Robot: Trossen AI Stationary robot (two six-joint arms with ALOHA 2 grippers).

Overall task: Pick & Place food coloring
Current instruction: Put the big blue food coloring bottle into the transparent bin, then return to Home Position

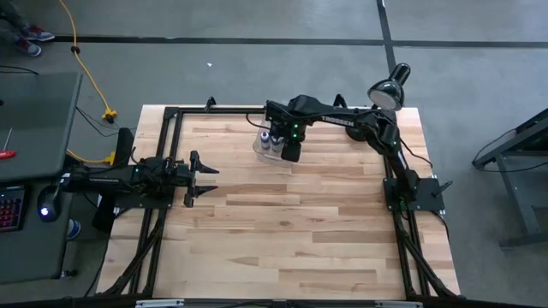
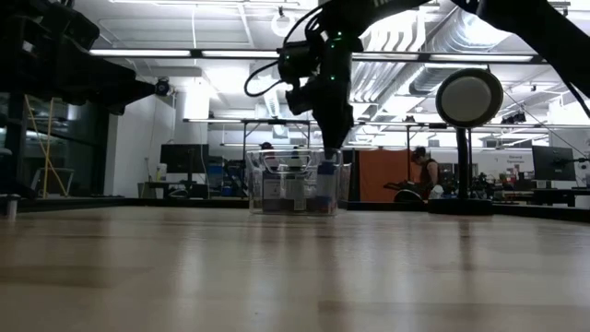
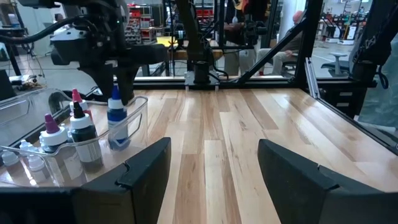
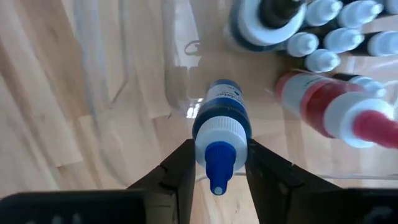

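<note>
Right claw (image 4: 217,163) opening around a blue-capped bottle (image 4: 221,121) (upright) inside the clear bin (image 1: 267,147) near the worktop's (image 1: 282,239) far edge, left claw (image 1: 205,180) spread wide at the left edge.

A light wooden plank table (image 1: 282,231) is seen, edged by a black metal frame (image 1: 163,137). A clear plastic bin (image 2: 293,183) is placed near the table's far edge, roughly mid-width. A black desk lamp (image 1: 390,87) with a round head is set at the far right corner. A yellow cable (image 1: 86,77) is run across the grey floor beyond the left side. A keyboard (image 1: 10,210) with coloured lights is found on a side desk at left. A seated person (image 2: 426,175) is seen in the room behind, among monitors and desks.
</note>
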